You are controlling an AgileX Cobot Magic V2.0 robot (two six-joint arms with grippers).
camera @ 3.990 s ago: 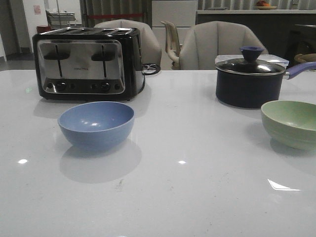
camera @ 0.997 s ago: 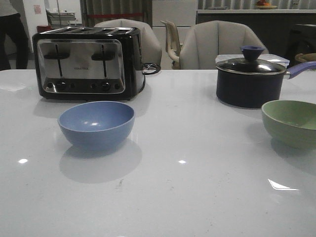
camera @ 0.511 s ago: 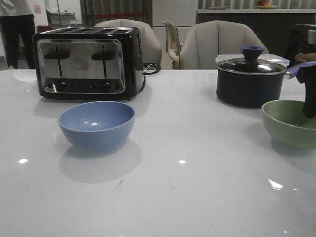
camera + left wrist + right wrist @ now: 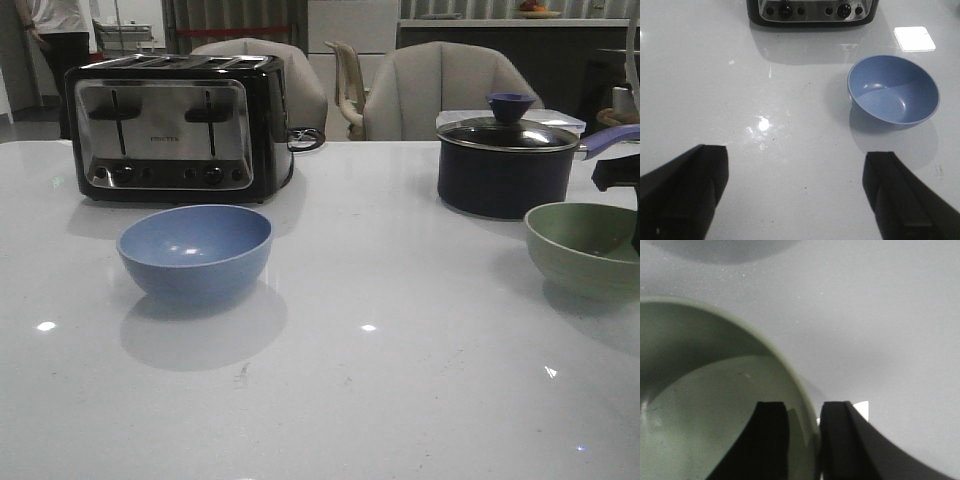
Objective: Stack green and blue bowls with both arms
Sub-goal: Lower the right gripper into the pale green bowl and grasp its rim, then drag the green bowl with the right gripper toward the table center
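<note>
The blue bowl stands upright at the left middle of the white table. The green bowl stands at the right edge. My right gripper comes down at the green bowl's right side. In the right wrist view it straddles the green bowl's rim, one finger inside and one outside, drawn close on the wall. My left gripper is wide open and empty above bare table, with the blue bowl ahead of it and to one side. The left gripper does not show in the front view.
A black and steel toaster stands behind the blue bowl and also shows in the left wrist view. A dark lidded saucepan with a blue handle stands just behind the green bowl. Chairs stand beyond the table's far edge.
My right gripper entered at the right edge and came down onto the green bowl's rim. The green bowl shifted slightly left. The blue bowl has not moved.
</note>
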